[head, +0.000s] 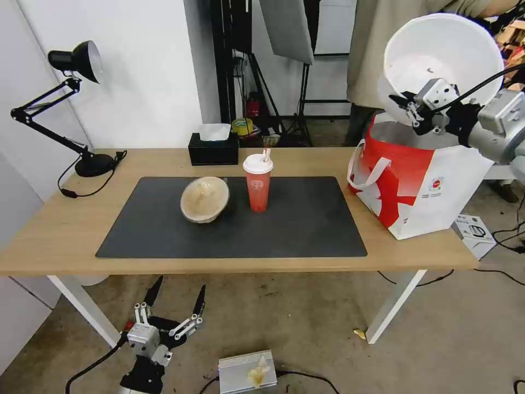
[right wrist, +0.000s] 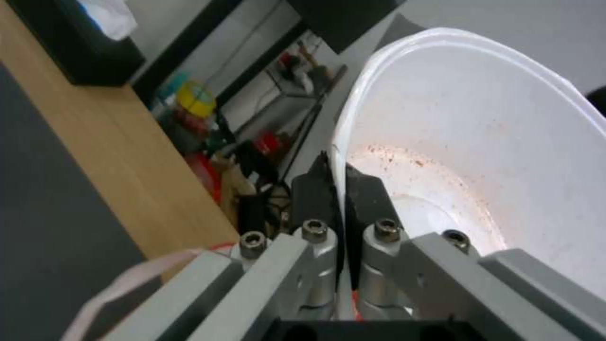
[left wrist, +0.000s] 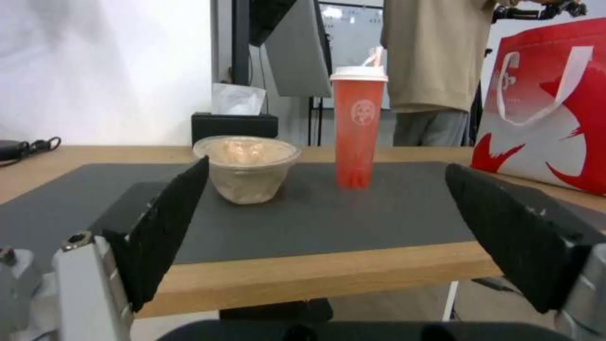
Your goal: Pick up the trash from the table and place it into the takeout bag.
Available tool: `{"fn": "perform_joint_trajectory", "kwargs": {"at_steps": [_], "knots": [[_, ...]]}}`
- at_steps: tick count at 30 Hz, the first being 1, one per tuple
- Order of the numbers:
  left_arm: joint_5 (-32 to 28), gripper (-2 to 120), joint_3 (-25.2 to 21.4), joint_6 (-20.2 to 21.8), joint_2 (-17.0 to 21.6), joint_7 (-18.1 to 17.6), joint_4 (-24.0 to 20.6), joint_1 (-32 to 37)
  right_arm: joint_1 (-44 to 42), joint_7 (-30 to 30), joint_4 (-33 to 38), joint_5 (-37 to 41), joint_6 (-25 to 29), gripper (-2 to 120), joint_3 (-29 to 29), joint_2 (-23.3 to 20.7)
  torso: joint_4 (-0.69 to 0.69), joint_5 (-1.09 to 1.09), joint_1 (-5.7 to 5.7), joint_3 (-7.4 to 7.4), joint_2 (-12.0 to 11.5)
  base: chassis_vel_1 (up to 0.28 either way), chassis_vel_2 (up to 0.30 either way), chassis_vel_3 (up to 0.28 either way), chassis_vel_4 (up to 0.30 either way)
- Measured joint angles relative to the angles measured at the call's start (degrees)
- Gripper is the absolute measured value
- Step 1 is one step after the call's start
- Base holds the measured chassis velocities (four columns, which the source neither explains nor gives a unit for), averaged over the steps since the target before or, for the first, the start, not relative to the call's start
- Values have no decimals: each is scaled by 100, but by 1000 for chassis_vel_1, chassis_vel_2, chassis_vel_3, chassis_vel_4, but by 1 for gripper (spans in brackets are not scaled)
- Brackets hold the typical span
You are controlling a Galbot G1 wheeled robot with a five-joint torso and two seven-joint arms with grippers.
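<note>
My right gripper is shut on the rim of the large white bowl, tipped on its side in the air above the red-and-white takeout bag at the table's right end. In the right wrist view the fingers pinch the bowl's wall, which carries red specks. A beige translucent bowl and a red drink cup with a white lid stand on the dark mat. My left gripper hangs open in front of the table, a little above its top, facing the beige bowl and the cup.
A black tissue box sits at the table's back edge and a black desk lamp at the far left. A silver box lies on the floor under the table. Someone in a beige top stands behind the bag.
</note>
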Motion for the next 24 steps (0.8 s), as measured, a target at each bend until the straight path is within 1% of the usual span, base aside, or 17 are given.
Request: {"fn": "perform_joint_trajectory", "kwargs": {"at_steps": [9,24], "knots": [[-7,100,-6,-7,0,8,44,-20,-27,-32,-562,-280,104,0,-3,191,0,0,0,0,0,0,0,0,0],[-21,100,-13,-22,-1,22,127,-46,-158,-50,-1219,-613,195,0,-44,474,0,0,0,0,0,0,0,0,0]]}}
